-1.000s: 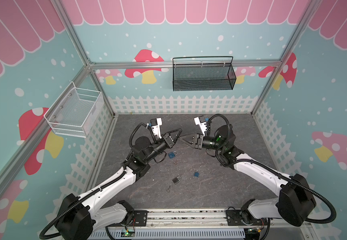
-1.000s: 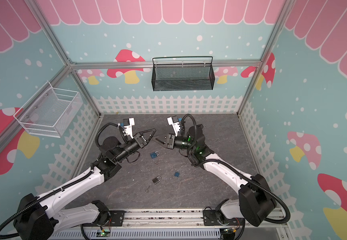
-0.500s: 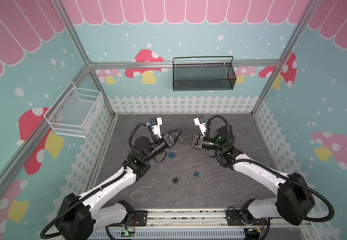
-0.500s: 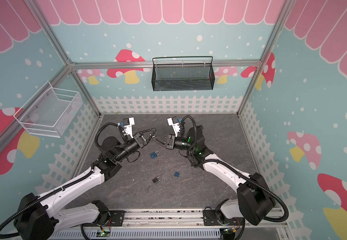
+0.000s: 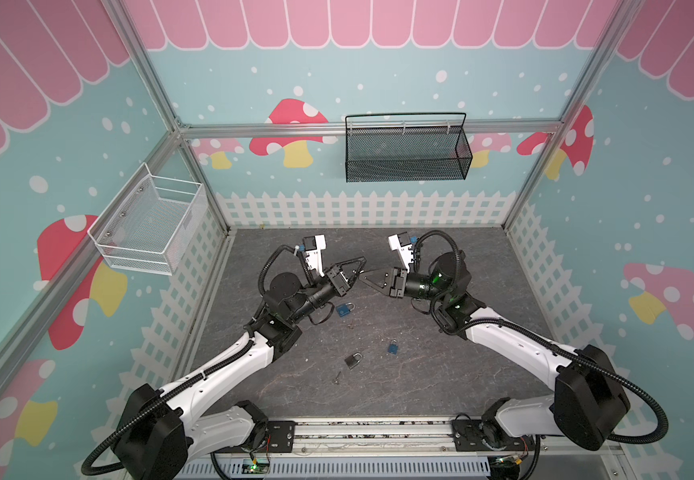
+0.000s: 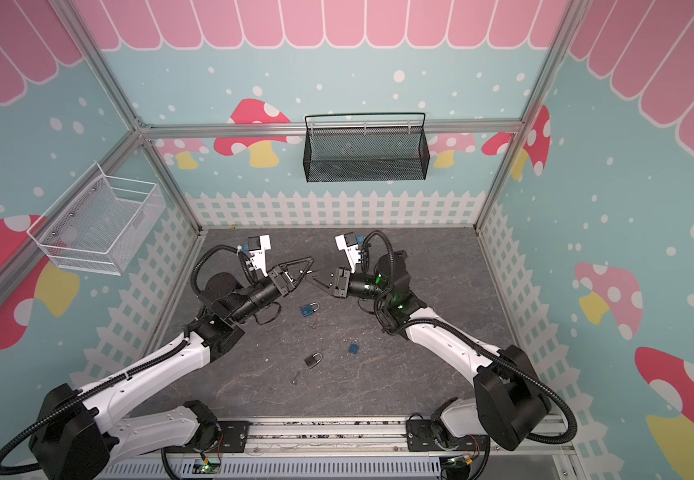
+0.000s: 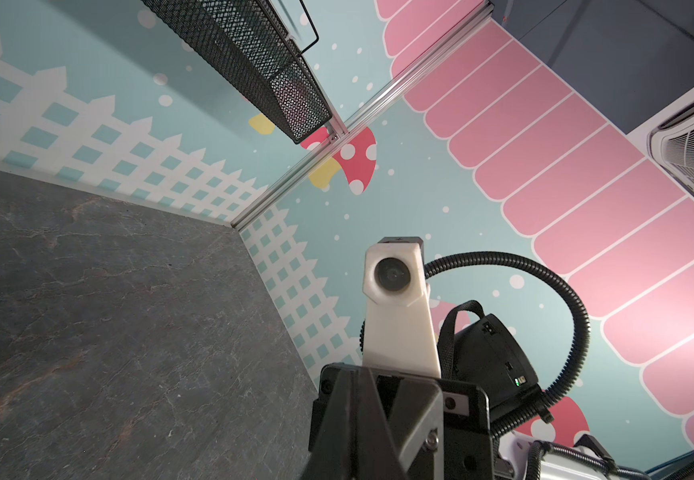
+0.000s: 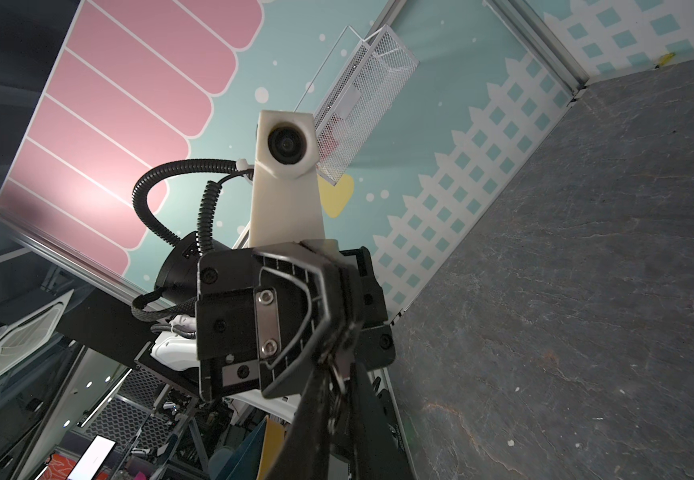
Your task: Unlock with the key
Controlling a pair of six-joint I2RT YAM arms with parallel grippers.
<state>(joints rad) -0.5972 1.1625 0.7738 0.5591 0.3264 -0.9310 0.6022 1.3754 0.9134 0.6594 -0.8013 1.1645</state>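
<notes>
Both arms are hovering above the bench (image 5: 440, 374), with their tools meeting tip to tip over its middle. The left tool (image 5: 361, 266) is pressing its fingers fully together. In the right wrist view the right tool (image 5: 362, 277) is pinching a small metal key (image 8: 339, 372) between its dark fingers. The left tool's tips are reaching the same spot, but it cannot be told whether they are gripping the key as well. In both top views the key is showing only as a pale speck between the two tips.

A blue padlock (image 5: 345, 309) is lying on the bench almost under the tools, a little toward the left arm. A smaller blue padlock (image 5: 393, 347) and a dark grey padlock (image 5: 352, 360) are lying nearer the front rail, close together but apart. A tiny metal piece (image 5: 337, 377), too small to identify, is lying just beside the grey one. Neither tool is touching any padlock.
</notes>
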